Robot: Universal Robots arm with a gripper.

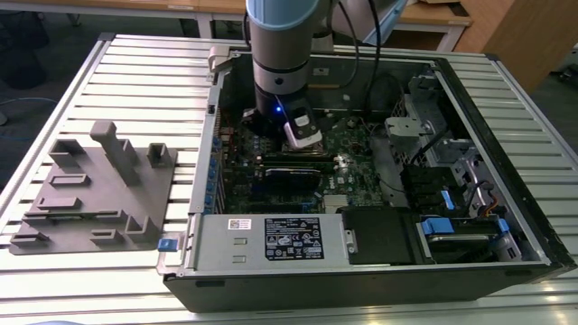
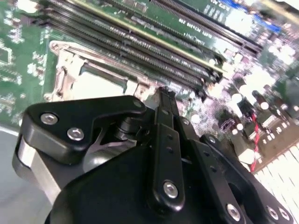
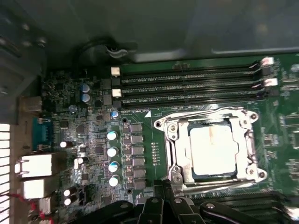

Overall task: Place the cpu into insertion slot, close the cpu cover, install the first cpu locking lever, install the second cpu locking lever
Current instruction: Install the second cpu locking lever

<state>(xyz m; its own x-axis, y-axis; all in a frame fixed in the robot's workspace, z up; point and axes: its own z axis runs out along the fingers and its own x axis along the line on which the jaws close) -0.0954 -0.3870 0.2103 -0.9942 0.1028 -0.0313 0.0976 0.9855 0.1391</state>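
Your chip (image 3: pixel 211 148) already sits in the socket (image 3: pixel 175 161) with the cover (image 3: pixel 246 145) shut over it. Your pincer (image 3: pixel 163 185), clenched and empty, hovers beside it; judging by this, lever 1 needs a precise push.

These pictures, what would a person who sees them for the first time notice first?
Most likely the open computer case on the slatted table, with the robot arm reaching down into it over the green motherboard. In the first wrist view, the cpu lies silvery in the insertion slot, framed by the cpu cover, with the gripper beside the socket.
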